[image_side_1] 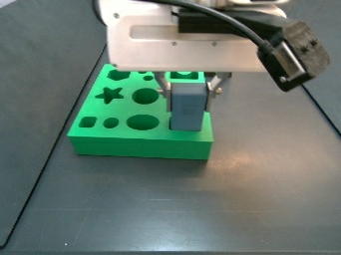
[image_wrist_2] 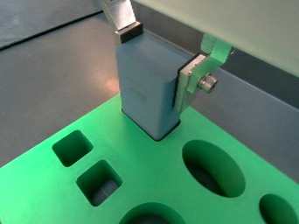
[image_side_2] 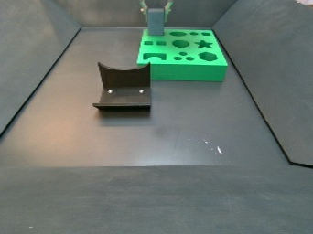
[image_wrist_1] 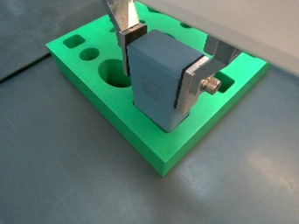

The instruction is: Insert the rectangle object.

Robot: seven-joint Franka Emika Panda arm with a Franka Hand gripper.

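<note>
Matt grey-blue rectangle object (image_wrist_1: 159, 79), smooth green board (image_wrist_1: 140, 131), metal gripper (image_wrist_1: 163, 54) fingers (image_wrist_1: 197, 80)

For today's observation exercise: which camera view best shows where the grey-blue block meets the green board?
A wrist view: the block, held by the tool, enters the green board close-up. A side view shows it from afar; in another its top shows below the arm.

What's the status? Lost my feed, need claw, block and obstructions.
Claw shut on rectangle object, over green board. Block upright, lower end at a board hole, not fully in. Dark brown notched block lies apart on floor; nothing in the way.
</note>
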